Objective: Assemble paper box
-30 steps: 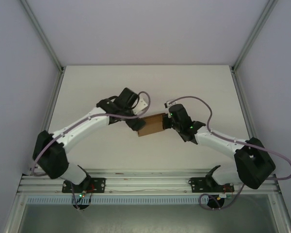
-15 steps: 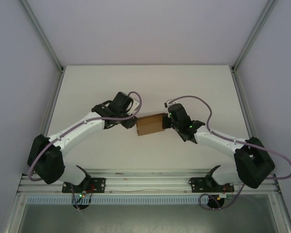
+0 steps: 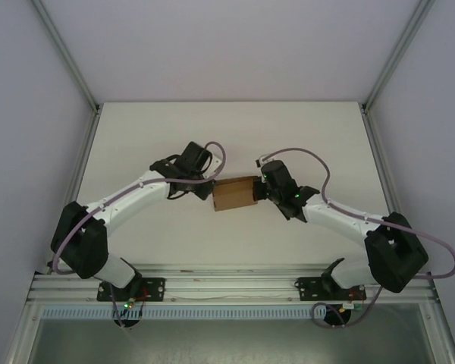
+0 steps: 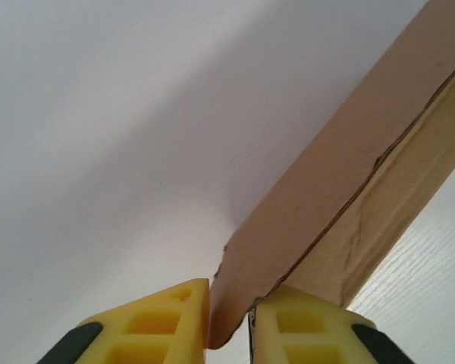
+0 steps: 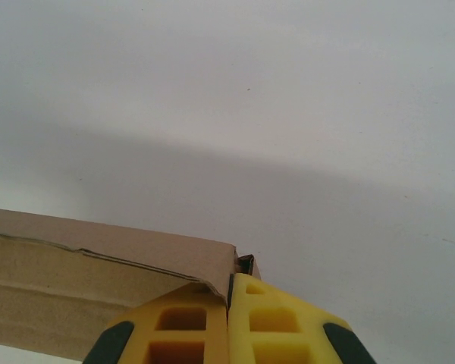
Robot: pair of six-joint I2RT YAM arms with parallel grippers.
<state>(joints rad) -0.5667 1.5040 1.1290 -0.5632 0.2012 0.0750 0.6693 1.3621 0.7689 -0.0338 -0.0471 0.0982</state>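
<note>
The paper box (image 3: 235, 194) is a small brown carton held above the white table between both arms. My left gripper (image 3: 211, 191) is at its left end. In the left wrist view the yellow fingers (image 4: 159, 322) close in on a torn-edged corner flap of the box (image 4: 341, 182), which runs up to the right; the left gripper (image 4: 229, 327) grips that flap. My right gripper (image 3: 258, 189) is at the box's right end. In the right wrist view the right gripper (image 5: 229, 322) is pressed together on a thin wall of the box (image 5: 76, 280), which extends to the left.
The white table (image 3: 235, 136) lies under both arms, with grey walls and metal frame posts (image 3: 379, 83) on each side. The aluminium mounting rail (image 3: 227, 284) runs along the near edge.
The left arm's wrist drew back slightly to the left and turned, then came back to the box's left end. The box and the right arm have hardly moved.
</note>
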